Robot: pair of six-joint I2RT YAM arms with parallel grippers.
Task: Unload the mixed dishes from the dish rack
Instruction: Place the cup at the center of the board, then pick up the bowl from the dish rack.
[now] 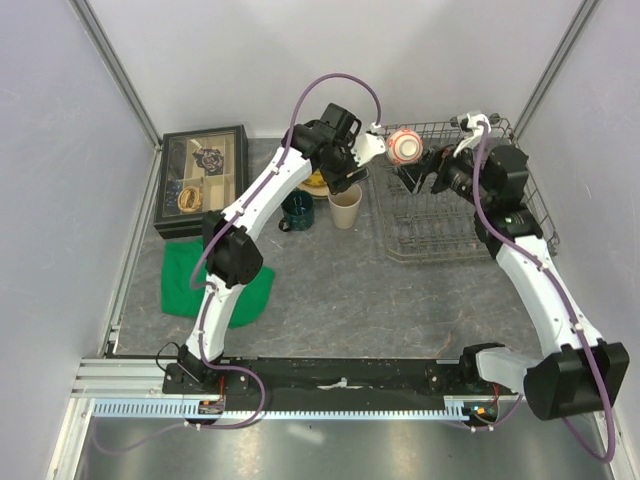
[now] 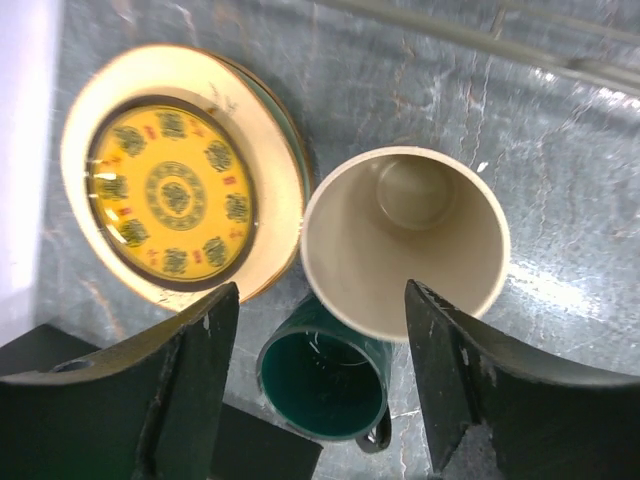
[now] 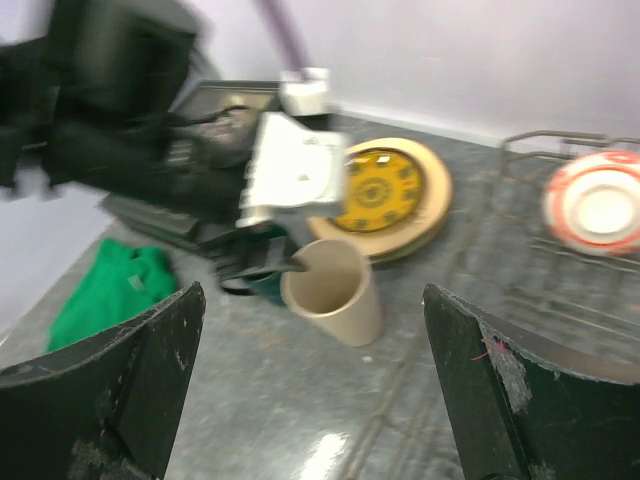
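A glass-lidded black box (image 1: pixel 203 178) sat at the worktop's (image 1: pixel 330 300) far-left corner, with a green cloth (image 1: pixel 200 280) nearer. The left jaws gaped empty above the glossy yellow-centred plate (image 2: pixel 180 190), dark green mug (image 2: pixel 322 385) and matte beige cup (image 2: pixel 405 240), crowded together. The right jaws, wide and empty, hung over the wire rack (image 1: pixel 450 235), which held a red-and-white bowl (image 1: pixel 405 146).

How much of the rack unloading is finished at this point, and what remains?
Done: the stacked plates, dark green mug and beige cup stand on the table left of the dish rack. In hand: nothing; the left gripper hangs open over the cup and the right gripper is open above the rack. Left: the red-and-white bowl, on its edge in the rack's far left corner.
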